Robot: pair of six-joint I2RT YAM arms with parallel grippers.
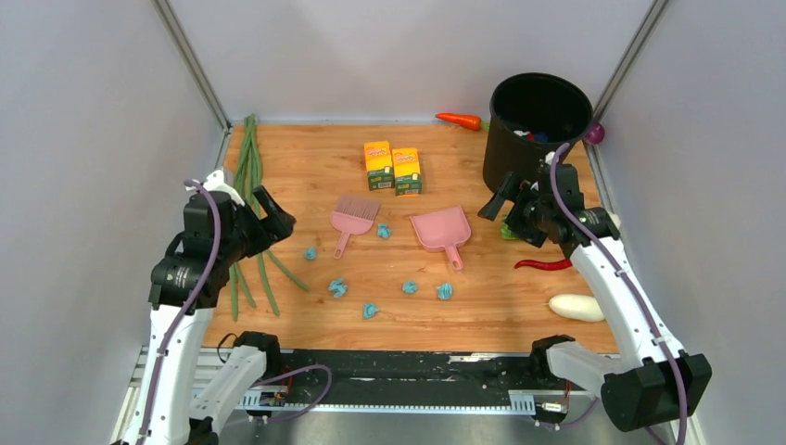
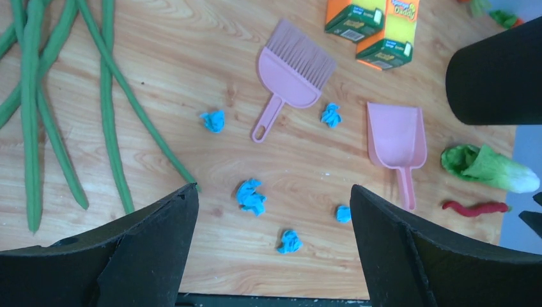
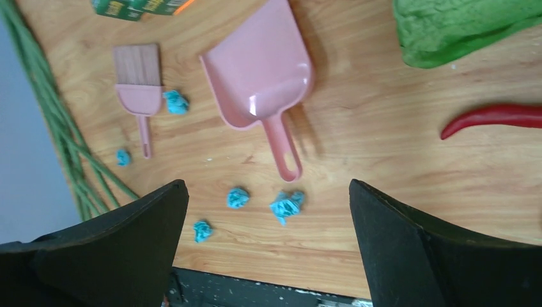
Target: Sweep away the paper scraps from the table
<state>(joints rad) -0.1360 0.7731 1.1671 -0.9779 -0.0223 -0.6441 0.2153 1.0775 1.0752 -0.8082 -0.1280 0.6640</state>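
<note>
table [image 1: 306, 167] spans the view. left gripper [image 2: 271, 190] and right gripper [image 3: 267, 185] hover above it, both wide open and empty. pink dustpan [image 1: 440, 227] and brush [image 1: 355, 213] lie mid-table, with six blue scraps [image 1: 338, 288] scattered beside and nearer the arms.

My fixed view sits high behind the near edge and looks down and forward over the whole worktop [image 1: 306, 167] to the back wall. The left wrist view looks down from well above the wood, the left jaws framing its bottom corners, facing the far side. The right wrist view does the same between the right jaws, but closer in. All three share the pink dustpan [image 1: 439, 228], the brush [image 1: 354, 215] and the paper scraps [image 1: 338, 288] around them.
</note>
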